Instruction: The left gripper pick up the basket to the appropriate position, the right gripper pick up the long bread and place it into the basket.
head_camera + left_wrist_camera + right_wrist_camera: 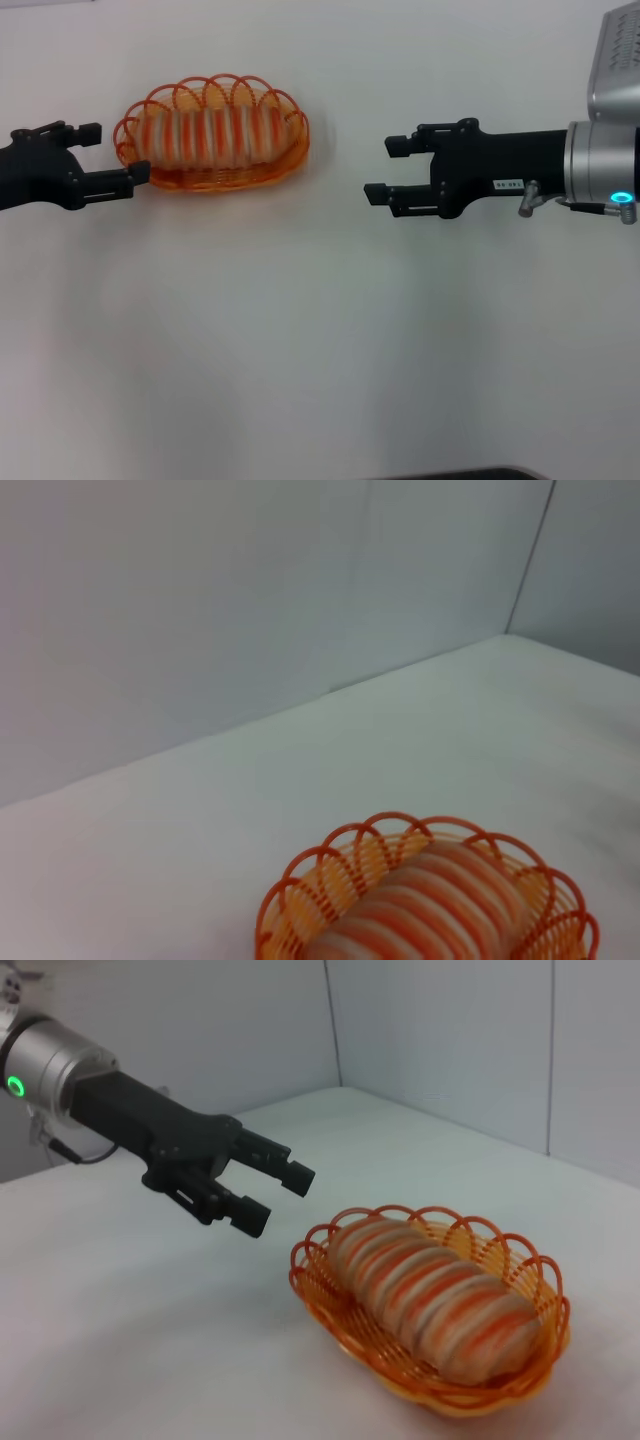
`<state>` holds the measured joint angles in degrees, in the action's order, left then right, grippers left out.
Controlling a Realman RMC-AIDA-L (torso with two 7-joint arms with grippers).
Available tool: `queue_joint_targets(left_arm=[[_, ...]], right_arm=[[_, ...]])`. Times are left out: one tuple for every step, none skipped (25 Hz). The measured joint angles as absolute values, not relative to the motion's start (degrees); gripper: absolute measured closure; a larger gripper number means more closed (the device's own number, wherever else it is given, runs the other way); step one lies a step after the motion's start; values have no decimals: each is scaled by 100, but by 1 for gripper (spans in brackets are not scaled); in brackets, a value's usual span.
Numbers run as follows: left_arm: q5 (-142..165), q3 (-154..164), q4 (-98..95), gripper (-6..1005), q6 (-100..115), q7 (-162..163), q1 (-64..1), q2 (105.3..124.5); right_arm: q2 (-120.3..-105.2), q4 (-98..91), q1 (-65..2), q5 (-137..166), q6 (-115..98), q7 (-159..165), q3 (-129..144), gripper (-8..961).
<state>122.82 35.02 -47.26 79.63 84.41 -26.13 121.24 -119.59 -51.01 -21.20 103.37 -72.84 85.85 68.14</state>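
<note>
The orange wire basket (222, 178) sits on the white table at the far left. The long bread (215, 136) lies inside it, lengthwise. My left gripper (120, 152) is open at the basket's left end; the right wrist view shows the left gripper (283, 1200) a little apart from the basket's rim (330, 1305), holding nothing. My right gripper (378, 170) is open and empty, hovering well to the right of the basket. The left wrist view shows the basket (300, 885) with the bread (440, 890) close below. The bread (430, 1295) fills most of the basket.
The white table (320, 350) stretches toward me and between the two grippers. Pale walls (250, 600) rise behind the table, with a corner at the far side. A dark edge (460, 474) shows at the near side.
</note>
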Motion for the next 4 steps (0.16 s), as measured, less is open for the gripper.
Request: queue_joint_targets(left_arm=[[12282,3502,-4726,99,7963,8441,-2613,12124],[12299,3500,-4732,99,7951,8441,-2596,12121],[12299,3500,-4732,99,7951,8441,-2596,12121],[12313,3498,-4738,99,7935,8440,-2583,12119]], right_arm=[[-11957,-5087,-2113,10346,-7285,8546,6816,223],[-11955,-5077,-2109,10360,-7286,8516,6817,223],[-11953,-5071,-2107,10407,-7284,8499,6818,223],[-11953,-5065,-2105,10470,-7272,8490,6819,223]])
